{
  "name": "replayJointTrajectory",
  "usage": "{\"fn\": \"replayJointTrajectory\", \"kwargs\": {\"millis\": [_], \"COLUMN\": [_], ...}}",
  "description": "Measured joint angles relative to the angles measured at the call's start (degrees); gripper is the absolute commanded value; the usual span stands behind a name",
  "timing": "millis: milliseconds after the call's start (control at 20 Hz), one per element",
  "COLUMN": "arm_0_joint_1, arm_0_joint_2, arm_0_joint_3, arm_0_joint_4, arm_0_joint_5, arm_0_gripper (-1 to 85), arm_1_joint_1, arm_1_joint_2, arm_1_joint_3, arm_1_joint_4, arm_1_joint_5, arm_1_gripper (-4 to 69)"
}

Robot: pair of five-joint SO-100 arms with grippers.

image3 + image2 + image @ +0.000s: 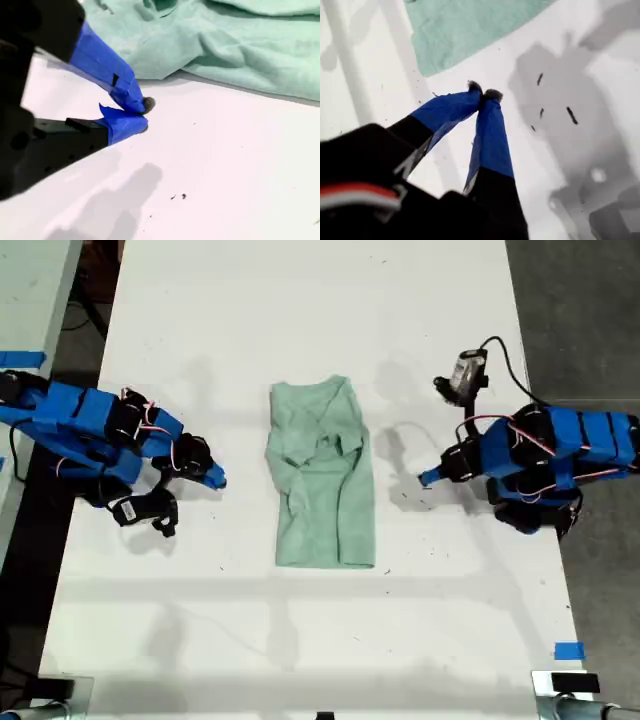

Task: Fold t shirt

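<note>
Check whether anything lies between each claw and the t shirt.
Nothing visible does. Only bare white table separates the t shirt from my first gripper and from my second gripper; both claws are shut and apart from the cloth.

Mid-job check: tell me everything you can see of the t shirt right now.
The t shirt is pale mint-green, soft, wrinkled cloth, lying flat on the white table as a narrow upright rectangle, both sides seemingly folded inward, with bunched folds at its middle. Its V neckline is at the exterior view's top, its straight hem at the bottom. Neither gripper touches it: my first gripper and my second gripper hover shut nearby over bare table.
</note>
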Motion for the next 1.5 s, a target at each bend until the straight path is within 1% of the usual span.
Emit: {"fn": "replayJointTrajectory", "kwargs": {"millis": [100,200,350,450,550,600,850,1100,1200,1250,1300,1400,1450,1500], "arm_0_joint_1": [4.7,8.6,12.4,12.6,12.4,12.4,12.2,11.2,11.2,11.3,11.3,11.3,11.2,11.1], "arm_0_joint_2": [-14.2,-27.5,-44.3,-55.2,-65.1,-68.6,-74.9,-79.2,-79.1,-79.1,-79.2,-81.2,-83.1,-84.6], "arm_0_joint_3": [-12.9,-26.8,-46.8,-58.7,-69.9,-73.0,-75.4,-75.4,-75.5,-75.5,-75.5,-75.7,-77.0,-79.4], "arm_0_joint_4": [1.1,2.5,5.5,7.5,10.4,10.7,12.0,14.2,15.3,16.3,16.6,16.1,15.2,14.3], "arm_0_joint_5": [-0.1,0.0,2.5,4.6,5.4,5.5,4.7,1.4,0.3,0.0,0.0,0.1,0.1,0.4], "arm_0_gripper": [13.8,20.3,23.6,25.0,26.8,26.9,25.7,25.1,23.8,22.5,18.9,10.8,4.4,0.0], "arm_1_joint_1": [-4.2,-7.6,-11.3,-12.7,-13.4,-13.6,-14.0,-14.0,-14.0,-14.0,-14.0,-14.0,-14.0,-14.0], "arm_1_joint_2": [-17.1,-32.3,-49.7,-57.4,-62.3,-64.1,-72.1,-77.9,-78.4,-78.4,-78.6,-81.8,-83.7,-85.3], "arm_1_joint_3": [-12.0,-24.3,-38.5,-42.9,-45.9,-46.2,-46.4,-49.0,-51.8,-52.9,-53.3,-53.5,-53.6,-54.2], "arm_1_joint_4": [-0.2,2.1,6.2,7.2,8.2,8.3,8.0,3.3,2.6,2.5,2.6,1.8,0.2,-1.7], "arm_1_joint_5": [0.5,1.5,3.4,4.7,6.2,6.4,7.9,8.8,8.7,8.7,8.7,8.7,9.0,8.9], "arm_1_gripper": [15.7,22.8,26.8,27.8,28.2,28.4,28.9,29.1,29.0,28.8,27.5,18.8,12.3,5.9]}}
